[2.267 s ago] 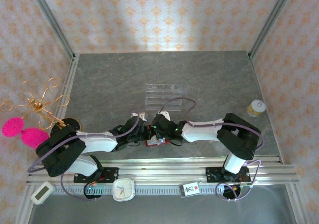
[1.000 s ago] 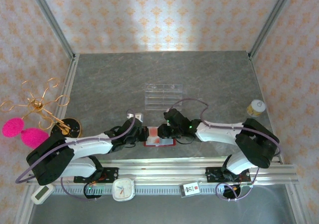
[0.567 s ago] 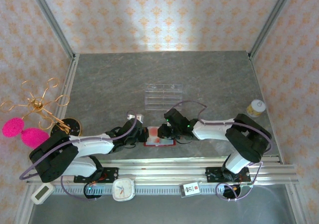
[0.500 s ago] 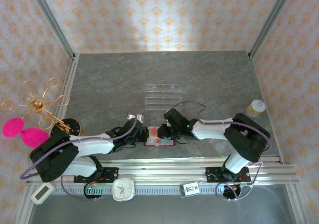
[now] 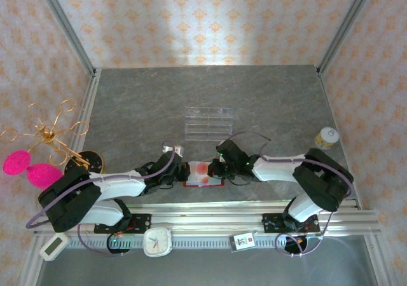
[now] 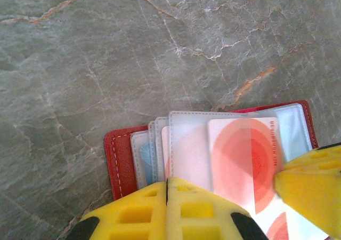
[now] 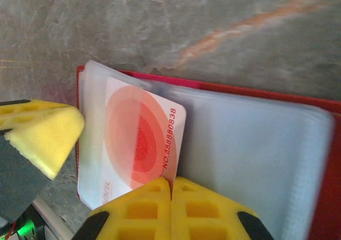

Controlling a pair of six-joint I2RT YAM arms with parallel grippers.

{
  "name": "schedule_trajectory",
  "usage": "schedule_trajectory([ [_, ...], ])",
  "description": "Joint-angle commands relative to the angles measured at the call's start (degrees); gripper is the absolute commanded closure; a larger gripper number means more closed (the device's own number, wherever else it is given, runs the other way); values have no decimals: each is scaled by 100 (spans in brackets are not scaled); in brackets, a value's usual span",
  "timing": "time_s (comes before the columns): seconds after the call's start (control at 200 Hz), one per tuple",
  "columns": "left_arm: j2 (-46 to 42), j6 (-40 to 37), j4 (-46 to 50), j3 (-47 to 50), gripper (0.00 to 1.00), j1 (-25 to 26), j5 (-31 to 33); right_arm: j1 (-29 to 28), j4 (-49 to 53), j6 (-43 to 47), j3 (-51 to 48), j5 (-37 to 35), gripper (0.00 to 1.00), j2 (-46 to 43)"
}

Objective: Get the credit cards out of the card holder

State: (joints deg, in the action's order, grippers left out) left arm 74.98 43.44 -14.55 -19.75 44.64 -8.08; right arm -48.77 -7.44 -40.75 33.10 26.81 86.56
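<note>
Here, the red card holder (image 5: 203, 175) lies open on the grey tabletop (image 5: 254, 95), close to its near edge, with a robot arm on either side. The left arm's fingers (image 6: 157, 197) are pressed together and rest at the edge of the holder's clear sleeves. The right arm's fingers (image 7: 160, 197), likewise pressed together, meet the lower edge of a pale card (image 7: 136, 138) with a red round mark, which is still partly inside a clear sleeve. A bluish card (image 6: 143, 157) shows faintly through another sleeve. A clear stepped rack (image 5: 208, 122) stands farther back, well apart.
</note>
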Motion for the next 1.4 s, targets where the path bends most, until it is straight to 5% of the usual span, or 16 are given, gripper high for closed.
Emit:
schedule_trajectory([
  [0.0,-113,-9,354,119,100,18,47,26,208,-10,-154,-198,100,-199],
  [0.21,-557,-149,290,-170,100,104,-72,25,160,118,-80,-101,100,-128],
  [0.681,516,-125,-303,-222,100,291,-496,26,28,154,-155,15,100,-53],
  [0.781,620,-134,-152,-231,100,291,-476,35,-53,123,-168,59,84,29],
  [0.931,728,-117,-43,-190,100,293,-528,37,-159,120,-159,153,76,176],
  [1.011,711,-108,-39,-176,100,298,-542,35,-235,128,-159,214,78,213],
  [1.151,672,-82,83,-179,100,303,-460,72,-15,122,-182,-34,100,71],
  [1.397,374,-22,62,-304,100,292,-322,676,443,164,-828,-282,100,-1366],
])
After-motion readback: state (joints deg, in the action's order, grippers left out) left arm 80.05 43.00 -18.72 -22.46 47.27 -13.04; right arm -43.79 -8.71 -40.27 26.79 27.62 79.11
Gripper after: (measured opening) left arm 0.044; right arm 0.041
